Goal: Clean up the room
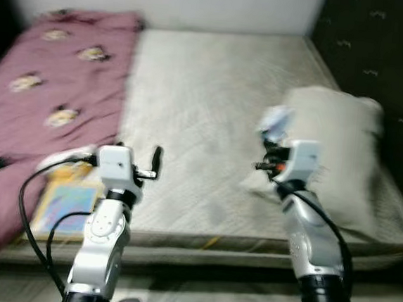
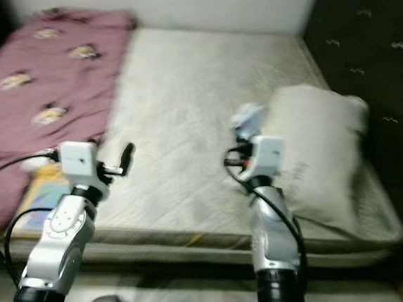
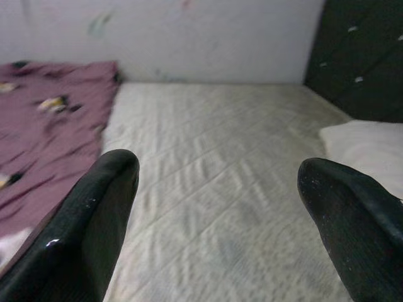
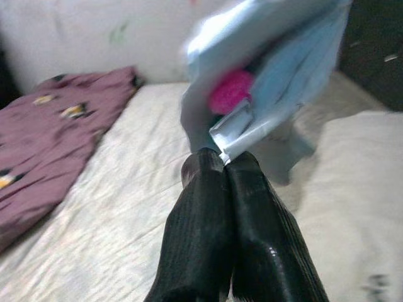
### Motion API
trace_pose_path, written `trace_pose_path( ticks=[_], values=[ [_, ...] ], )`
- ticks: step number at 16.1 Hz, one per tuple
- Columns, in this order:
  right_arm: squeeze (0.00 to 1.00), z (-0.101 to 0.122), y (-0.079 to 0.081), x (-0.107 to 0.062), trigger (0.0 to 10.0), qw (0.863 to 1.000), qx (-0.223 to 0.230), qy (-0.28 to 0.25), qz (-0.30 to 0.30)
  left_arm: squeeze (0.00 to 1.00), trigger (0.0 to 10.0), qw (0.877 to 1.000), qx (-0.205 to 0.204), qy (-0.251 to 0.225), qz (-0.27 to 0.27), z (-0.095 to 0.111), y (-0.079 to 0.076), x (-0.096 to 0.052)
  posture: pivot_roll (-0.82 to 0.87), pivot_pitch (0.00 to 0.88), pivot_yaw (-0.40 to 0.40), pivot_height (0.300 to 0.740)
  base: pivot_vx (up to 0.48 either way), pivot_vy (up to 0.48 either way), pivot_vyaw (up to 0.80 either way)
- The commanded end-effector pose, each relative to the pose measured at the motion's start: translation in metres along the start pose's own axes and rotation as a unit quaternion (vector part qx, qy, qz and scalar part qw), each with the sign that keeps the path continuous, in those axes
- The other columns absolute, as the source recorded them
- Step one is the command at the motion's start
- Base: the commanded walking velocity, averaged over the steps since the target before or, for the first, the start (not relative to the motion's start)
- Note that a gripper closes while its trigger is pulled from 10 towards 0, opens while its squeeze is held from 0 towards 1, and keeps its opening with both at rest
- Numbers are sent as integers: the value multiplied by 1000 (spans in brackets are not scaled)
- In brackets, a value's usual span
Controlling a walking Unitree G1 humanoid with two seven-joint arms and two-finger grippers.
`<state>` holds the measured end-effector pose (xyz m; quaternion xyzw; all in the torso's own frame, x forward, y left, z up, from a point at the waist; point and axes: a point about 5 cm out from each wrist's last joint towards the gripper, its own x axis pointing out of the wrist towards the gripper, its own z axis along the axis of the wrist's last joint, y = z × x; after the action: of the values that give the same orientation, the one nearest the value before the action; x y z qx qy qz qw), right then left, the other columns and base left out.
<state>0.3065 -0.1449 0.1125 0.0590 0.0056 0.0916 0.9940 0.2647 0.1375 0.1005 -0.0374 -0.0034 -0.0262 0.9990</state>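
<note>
My right gripper (image 4: 223, 165) is shut on a light blue packet (image 4: 271, 75) with a pink patch, held above the bed near the pillow (image 1: 343, 149). The same packet (image 1: 276, 122) appears as a pale blue blur above the right wrist in the eye views. My left gripper (image 3: 220, 182) is open, its two black fingers spread wide over the bare mattress (image 1: 206, 102), with nothing between them. The left gripper (image 1: 154, 162) hovers near the bed's front edge.
A maroon blanket (image 1: 44, 88) with small printed figures covers the bed's left side. A yellow and blue book (image 1: 66, 206) lies at the bed's front left corner. A dark quilted headboard (image 1: 380, 46) rises on the right, a white wall behind.
</note>
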Motion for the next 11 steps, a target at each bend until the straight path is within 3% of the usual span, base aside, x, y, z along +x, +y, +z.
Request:
trace_pose_path(
  ticks=[1, 4, 8, 11],
  values=[
    [0, 5, 16, 5, 10000, 1000, 8, -11, 25, 0, 10000, 1000, 9, -3, 15, 3, 12, -1, -6, 46, 14, 740, 266, 0, -800],
    [0, 5, 15, 5, 10000, 1000, 8, -11, 24, 0, 10000, 1000, 8, -3, 14, 3, 12, -1, -6, 47, 15, 740, 268, 0, -673],
    [0, 5, 14, 7, 10000, 1000, 5, -14, 26, 0, 10000, 999, 5, 8, 34, -1, 13, -1, 3, 39, 8, 740, 0, 0, 0],
    [0, 5, 19, 7, 10000, 999, -11, -17, 44, 0, 10000, 999, 2, 9, 33, -1, 12, -1, 2, 39, 5, 740, 0, 297, 685]
  ],
)
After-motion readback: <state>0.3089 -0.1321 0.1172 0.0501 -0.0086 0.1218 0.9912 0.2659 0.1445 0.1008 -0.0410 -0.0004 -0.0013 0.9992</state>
